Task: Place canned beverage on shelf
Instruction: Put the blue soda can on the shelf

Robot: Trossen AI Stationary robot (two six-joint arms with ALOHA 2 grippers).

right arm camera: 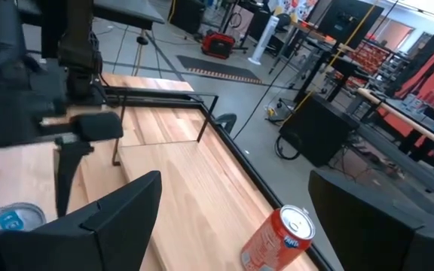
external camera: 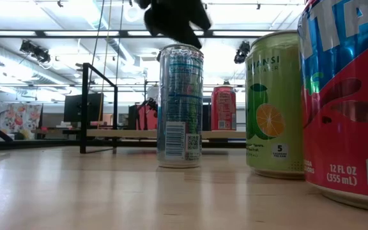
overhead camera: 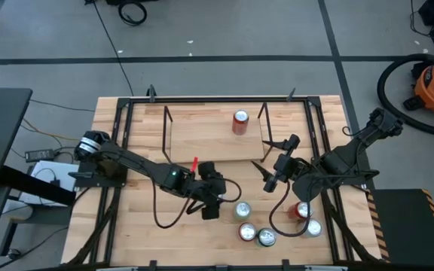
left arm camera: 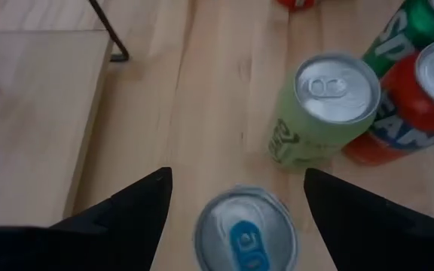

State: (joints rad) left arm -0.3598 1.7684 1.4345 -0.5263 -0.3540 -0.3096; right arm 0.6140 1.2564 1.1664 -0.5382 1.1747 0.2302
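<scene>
Open deck, crowded near corner

The shelf (overhead camera: 202, 139) deck lies bare beside one red can (overhead camera: 240, 122); three cans (overhead camera: 266, 238) cluster close beside the silver can (left arm camera: 246, 232).

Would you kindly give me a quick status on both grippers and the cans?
Left gripper open, above silver can. Right gripper open, empty, by shelf. One red can on shelf. Green can close beside the silver one.
</scene>
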